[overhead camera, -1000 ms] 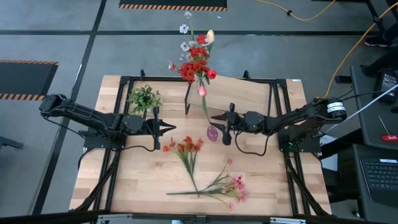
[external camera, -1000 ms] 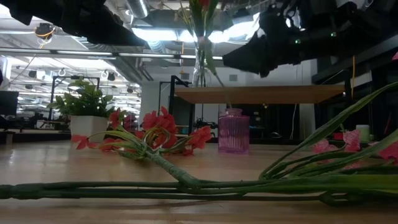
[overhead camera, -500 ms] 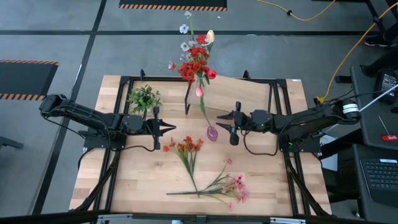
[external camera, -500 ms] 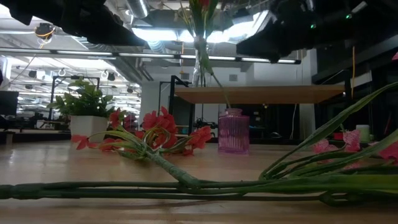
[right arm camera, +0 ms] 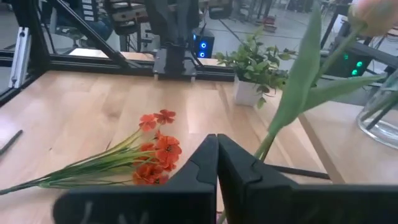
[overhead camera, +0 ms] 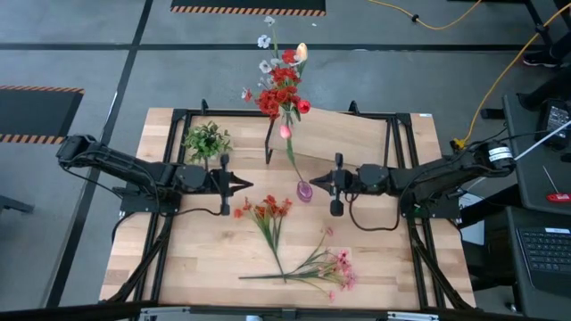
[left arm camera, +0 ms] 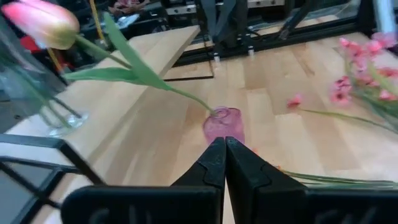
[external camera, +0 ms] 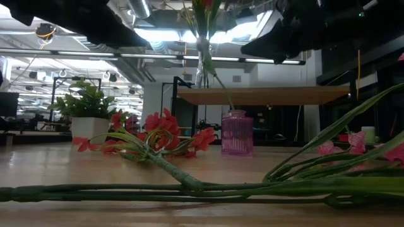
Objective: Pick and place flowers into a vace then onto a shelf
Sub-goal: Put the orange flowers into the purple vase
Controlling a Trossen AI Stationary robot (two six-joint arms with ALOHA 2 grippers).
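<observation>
A pink tulip [overhead camera: 285, 131] stands with its stalk in a small pink vase [overhead camera: 305, 191] on the tabletop, leaning toward the far edge. A clear glass vase [overhead camera: 287, 111] with red and white flowers stands on the shelf [overhead camera: 357, 134]. An orange-red bunch [overhead camera: 268, 214] and a pink bunch [overhead camera: 335, 266] lie flat on the table. My right gripper [overhead camera: 312, 182] is shut and empty just right of the pink vase, with the tulip's stalk [right arm camera: 292, 106] close beside it. My left gripper [overhead camera: 248, 183] is shut and empty left of the pink vase [left arm camera: 224, 123].
A small green leafy plant in a white pot [overhead camera: 207, 141] stands at the far left. The shelf's black legs [overhead camera: 268, 143] stand just beyond the pink vase. Black frame rails run along the table's left and right sides. The long stalks of the orange-red bunch [external camera: 189, 186] reach toward the near edge, those of the pink bunch toward the left.
My right gripper has risen and drawn back a little toward the table's right edge, away from the pink vase. The tulip stays standing in the pink vase.
</observation>
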